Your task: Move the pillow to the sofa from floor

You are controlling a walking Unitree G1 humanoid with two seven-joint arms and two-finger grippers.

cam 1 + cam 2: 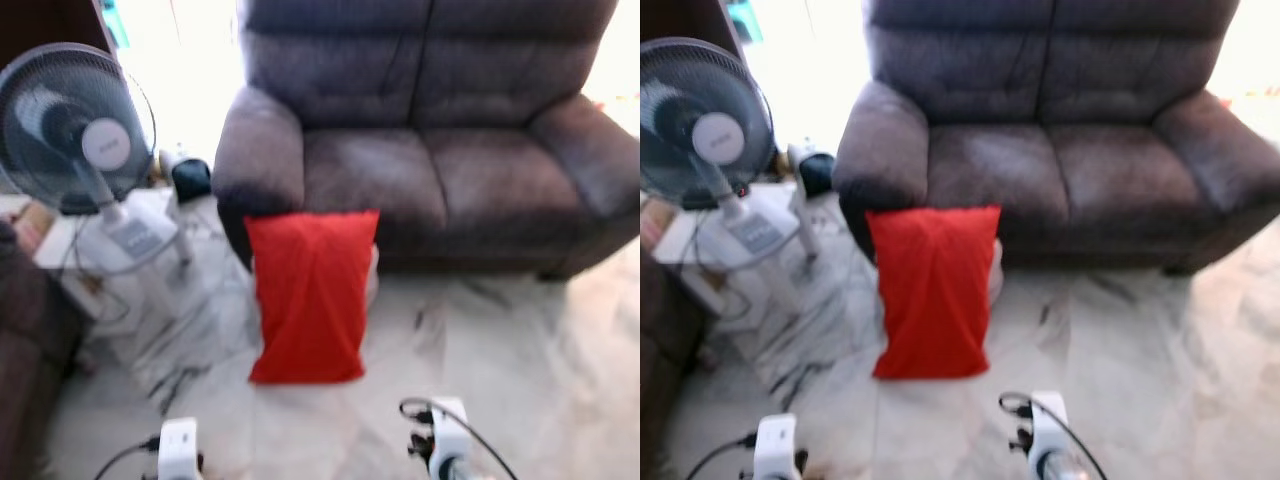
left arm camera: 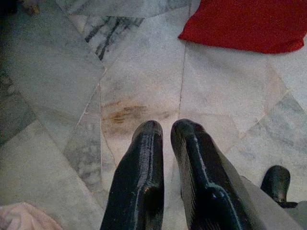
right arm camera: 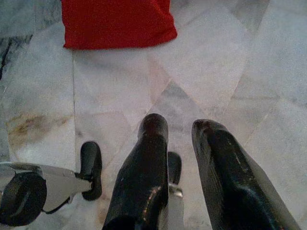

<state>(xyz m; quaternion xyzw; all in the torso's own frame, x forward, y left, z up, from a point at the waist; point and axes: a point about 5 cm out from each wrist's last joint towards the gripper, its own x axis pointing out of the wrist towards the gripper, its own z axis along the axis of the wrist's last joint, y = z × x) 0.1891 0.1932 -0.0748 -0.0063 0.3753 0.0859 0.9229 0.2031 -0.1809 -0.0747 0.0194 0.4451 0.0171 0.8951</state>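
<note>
Pillow, red fabric, rectangular (image 1: 310,295): propped upright on pale marble-patterned tile floor (image 1: 520,350), top edge leaning against front of dark brown two-seat upholstered sofa (image 1: 430,130), just below that sofa's left armrest, lower edge resting on floor. Beside sofa, on its left-armrest side, grey pedestal fan with round wire guard (image 1: 75,125) on a white base, cables trailing over tiles near it. Further from sofa than pillow, low at near edge of head views, white left arm (image 1: 178,448) and white right arm (image 1: 447,440) with a black cable looped off it, both well apart from pillow. Left gripper (image 2: 165,132): long black fingers (image 2: 141,177) pointing down at floor, jaws nearly pressed together with a thin gap, holding nothing, red pillow corner lying beyond tips across bare tile with a brownish stain between. Right gripper (image 3: 180,129): jaws spread slightly, empty, hanging above floor, pillow's lower edge well ahead of tips.
</note>
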